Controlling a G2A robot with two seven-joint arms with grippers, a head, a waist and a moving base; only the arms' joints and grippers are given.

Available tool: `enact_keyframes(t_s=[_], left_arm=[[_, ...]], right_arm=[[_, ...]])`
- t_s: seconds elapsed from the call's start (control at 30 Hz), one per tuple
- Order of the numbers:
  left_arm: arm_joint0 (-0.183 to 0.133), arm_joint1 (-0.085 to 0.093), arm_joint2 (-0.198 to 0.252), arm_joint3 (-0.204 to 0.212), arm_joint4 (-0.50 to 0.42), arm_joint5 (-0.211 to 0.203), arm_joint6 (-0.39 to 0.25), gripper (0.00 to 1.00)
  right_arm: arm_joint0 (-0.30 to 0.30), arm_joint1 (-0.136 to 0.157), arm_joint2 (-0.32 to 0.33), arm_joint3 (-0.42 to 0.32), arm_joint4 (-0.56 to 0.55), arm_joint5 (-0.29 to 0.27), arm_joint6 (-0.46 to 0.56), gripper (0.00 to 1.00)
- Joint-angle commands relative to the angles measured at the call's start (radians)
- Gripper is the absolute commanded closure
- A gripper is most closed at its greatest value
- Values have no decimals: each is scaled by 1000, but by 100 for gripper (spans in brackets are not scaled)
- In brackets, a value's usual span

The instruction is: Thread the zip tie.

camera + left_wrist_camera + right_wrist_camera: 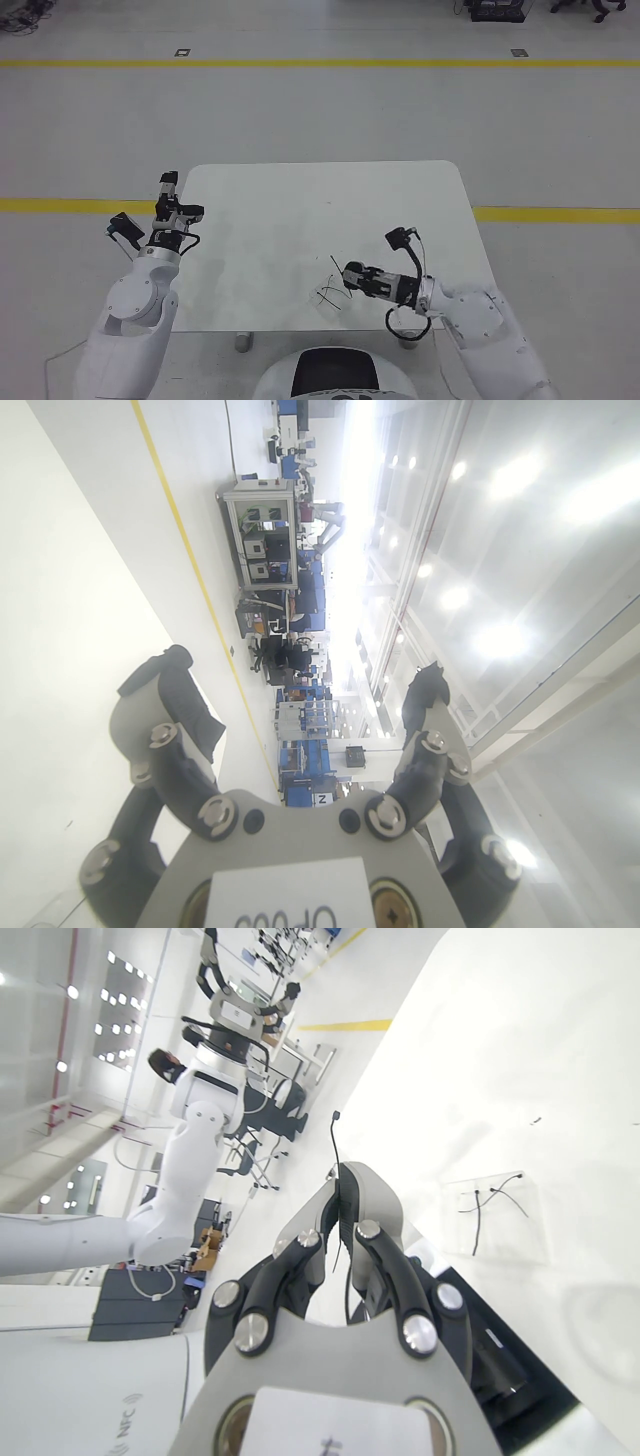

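Top view: the left gripper (178, 200) sits at the left edge of the white table (320, 200). The right gripper (347, 274) hangs over the near side, just beside the loose ties (328, 293).
Left wrist view: fingers (172, 680) spread wide apart.
Right wrist view: the pads are pinched on the black zip tie (336, 1143). Its head pokes past the fingertips and its tail trails back toward the wrist. A clear tray (530, 1238) nearby holds the loose ties.
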Motion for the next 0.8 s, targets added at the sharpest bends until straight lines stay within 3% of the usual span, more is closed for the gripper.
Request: enact_keyframes(t_s=[0.0, 0.33, 0.77], left_arm=[[0, 0, 0, 0, 0, 0, 0, 0], [0, 0, 0, 0, 0, 0, 0, 0], [0, 0, 0, 0, 0, 0, 0, 0]], right_arm=[[-5, 8, 5, 2, 50, 0, 7, 100], [-24, 39, 61, 43, 261, 0, 76, 100], [-28, 43, 75, 62, 266, 0, 84, 100]])
